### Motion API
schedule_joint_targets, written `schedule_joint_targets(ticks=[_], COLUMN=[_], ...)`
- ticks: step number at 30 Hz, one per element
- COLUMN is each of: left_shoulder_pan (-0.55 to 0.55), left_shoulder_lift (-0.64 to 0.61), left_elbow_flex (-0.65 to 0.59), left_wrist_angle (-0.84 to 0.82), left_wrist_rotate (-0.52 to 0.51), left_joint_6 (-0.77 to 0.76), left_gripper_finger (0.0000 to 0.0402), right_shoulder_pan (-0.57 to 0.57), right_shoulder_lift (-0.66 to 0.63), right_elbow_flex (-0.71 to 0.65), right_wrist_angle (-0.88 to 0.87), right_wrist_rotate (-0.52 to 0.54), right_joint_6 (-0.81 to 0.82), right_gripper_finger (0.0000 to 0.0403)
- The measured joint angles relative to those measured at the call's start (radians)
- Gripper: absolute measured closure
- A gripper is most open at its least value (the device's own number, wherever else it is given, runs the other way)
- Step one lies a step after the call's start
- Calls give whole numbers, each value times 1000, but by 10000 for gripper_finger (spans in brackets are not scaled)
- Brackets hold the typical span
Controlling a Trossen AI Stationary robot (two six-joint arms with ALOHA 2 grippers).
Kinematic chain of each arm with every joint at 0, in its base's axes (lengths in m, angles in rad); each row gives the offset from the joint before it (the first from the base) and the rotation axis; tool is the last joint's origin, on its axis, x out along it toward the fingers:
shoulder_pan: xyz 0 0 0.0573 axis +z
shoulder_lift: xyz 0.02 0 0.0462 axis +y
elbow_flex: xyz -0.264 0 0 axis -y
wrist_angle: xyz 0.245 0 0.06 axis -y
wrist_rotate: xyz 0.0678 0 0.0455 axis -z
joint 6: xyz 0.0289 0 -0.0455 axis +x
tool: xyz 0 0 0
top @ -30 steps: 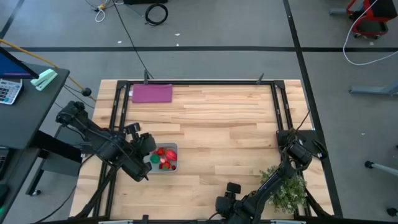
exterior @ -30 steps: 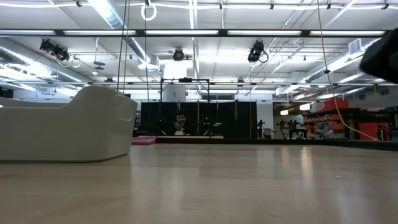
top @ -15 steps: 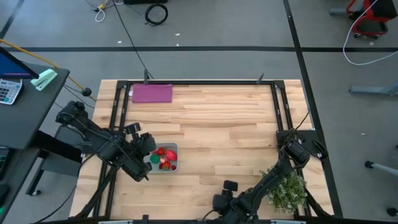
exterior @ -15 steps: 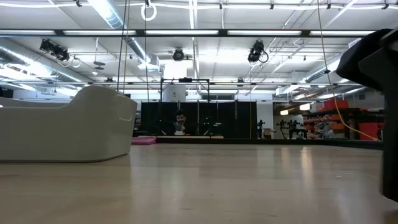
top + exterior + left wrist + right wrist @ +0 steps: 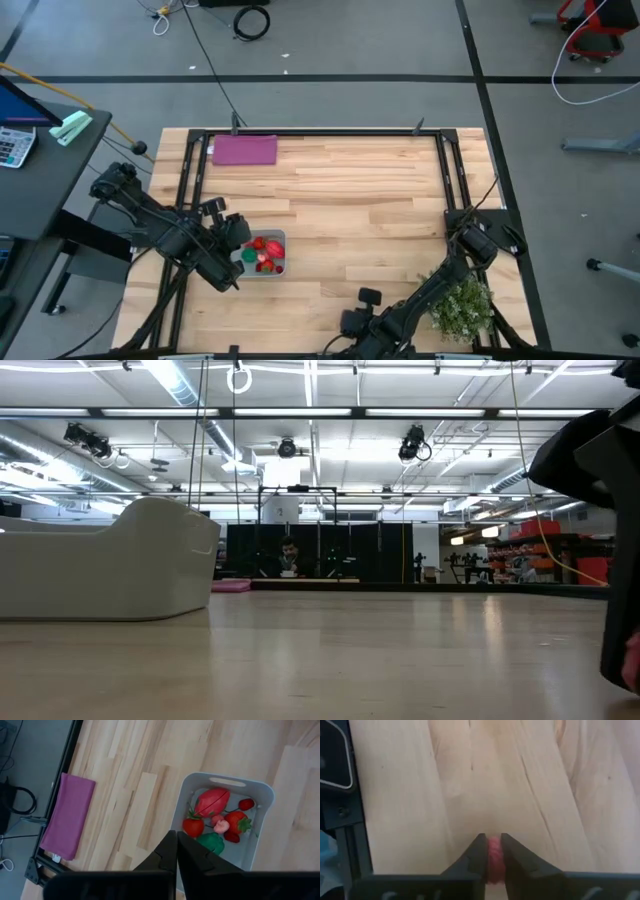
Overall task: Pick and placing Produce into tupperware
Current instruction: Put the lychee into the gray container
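The tupperware [image 5: 278, 268] stands at the table's left with several red and pink produce pieces and a green one [image 5: 210, 841] inside. My left gripper [image 5: 176, 836] hangs shut above its near-left side, touching nothing. My right gripper [image 5: 493, 840] is down at the table's near edge [image 5: 350, 326], shut on a small pink produce piece [image 5: 493, 856]. In the low view the tupperware's wall [image 5: 110, 570] rises at the left and my right arm [image 5: 600, 460] is a dark mass at the right. My right gripper pinches the small pink produce piece's two sides [image 5: 493, 851] between its two fingers [image 5: 479, 851]. The fingers slant down at it from above. The piece sits low at the wooden table top; whether it is clear of the wood I cannot tell.
A flat purple mat [image 5: 244, 150] lies at the far left corner. A bushy pale-green plant [image 5: 462, 305] sits at the near right beside my right arm. A black frame [image 5: 190, 170] runs along the table's left, far and right sides. Bare wood spans the middle.
My right arm has shifted a little toward the table's left along the near edge; in the low view its dark bulk has come farther into the picture from the right. My left arm and the tupperware have kept still.
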Motion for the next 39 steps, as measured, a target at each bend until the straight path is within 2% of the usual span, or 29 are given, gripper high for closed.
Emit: schedule_joint_targets(ticks=[7,13,16,19,23,26,31,39], left_shoulder_pan=[0,0,0,0,0,0,0,0], left_shoulder_lift=[0,0,0,0,0,0,0,0], left_elbow_flex=[0,0,0,1,1,1,1,1], left_wrist_angle=[0,0,0,0,0,0,0,-1], left_wrist_rotate=[0,0,0,0,0,0,0,0], left_joint_6=[0,0,0,-5,-25,-26,-25,-25], left_gripper_finger=[391,382,384,391,394,386,374,385], right_shoulder_pan=[-24,-116,-189,-265,-364,-430,-513,-557], right_shoulder_lift=[0,2,2,2,1,1,1,1], right_elbow_flex=[3,55,97,129,137,137,137,137], right_wrist_angle=[-5,39,141,318,583,688,666,647], right_wrist_rotate=[26,121,171,168,54,-55,-223,-293], right_joint_6=[-68,-262,-407,-551,-696,-730,-726,-691], right_gripper_finger=[369,370,370,367,366,364,348,267])
